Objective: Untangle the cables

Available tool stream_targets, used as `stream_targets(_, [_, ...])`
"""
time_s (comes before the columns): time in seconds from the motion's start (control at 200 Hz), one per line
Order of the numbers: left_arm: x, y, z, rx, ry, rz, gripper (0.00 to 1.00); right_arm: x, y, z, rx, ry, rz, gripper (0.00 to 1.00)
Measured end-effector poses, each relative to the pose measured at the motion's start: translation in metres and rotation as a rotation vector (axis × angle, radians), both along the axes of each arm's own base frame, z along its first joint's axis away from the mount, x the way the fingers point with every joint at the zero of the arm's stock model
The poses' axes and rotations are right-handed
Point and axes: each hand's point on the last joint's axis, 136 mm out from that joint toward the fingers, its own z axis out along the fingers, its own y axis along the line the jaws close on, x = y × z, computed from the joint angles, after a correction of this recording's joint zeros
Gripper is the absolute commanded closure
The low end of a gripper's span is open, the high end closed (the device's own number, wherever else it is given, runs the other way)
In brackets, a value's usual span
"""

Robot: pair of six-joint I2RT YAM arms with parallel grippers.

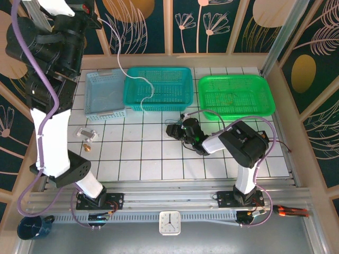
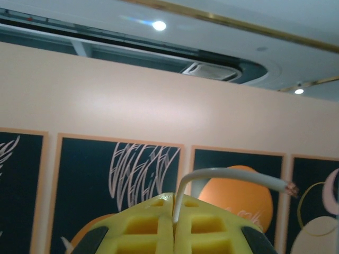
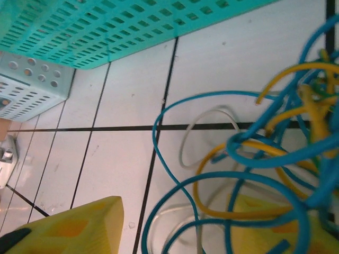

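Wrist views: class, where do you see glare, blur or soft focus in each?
Left wrist: the ceiling lamp flares, and the near fingers, shut on the white cable, are soft. Right wrist: the cables nearest the lens blur towards the right edge, while the teal basket is sharper.

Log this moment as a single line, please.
left pincer: raised, shut on thin white cable | right pincer: open, low at blue-and-yellow cable tangle on tiled table | state: knotted
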Motion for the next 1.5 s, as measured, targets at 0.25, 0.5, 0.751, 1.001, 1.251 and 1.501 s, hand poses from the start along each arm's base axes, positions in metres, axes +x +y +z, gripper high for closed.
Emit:
stream_targets(0.25, [0.019,0.012,-0.004,0.026,0.005,0.148,1.0,-0.01,-0.004,0.002,-0.07,0.026,0.031,0.25])
stream_targets(0.5, [0.042,0.027,-0.006,0.034,-0.005,0.295,1.0,-0.021,-0.01,0.001,-0.12,0.063,0.055,0.17])
stream_targets(0.751, [0.063,0.049,-0.008,0.034,-0.026,0.409,1.0,-0.032,-0.017,0.02,-0.149,0.061,0.081,0.14])
stream_targets(1.001, [0.088,0.085,-0.015,0.016,-0.029,0.494,1.0,-0.038,-0.018,0.05,-0.144,0.035,0.112,0.14])
stream_targets(1.251, [0.11,0.115,-0.021,-0.032,-0.049,0.516,1.0,-0.044,-0.026,0.07,-0.159,0.02,0.116,0.14])
stream_targets(1.501, [0.148,0.154,-0.045,-0.088,-0.021,0.536,1.0,-0.048,-0.034,0.071,-0.188,0.034,0.104,0.13])
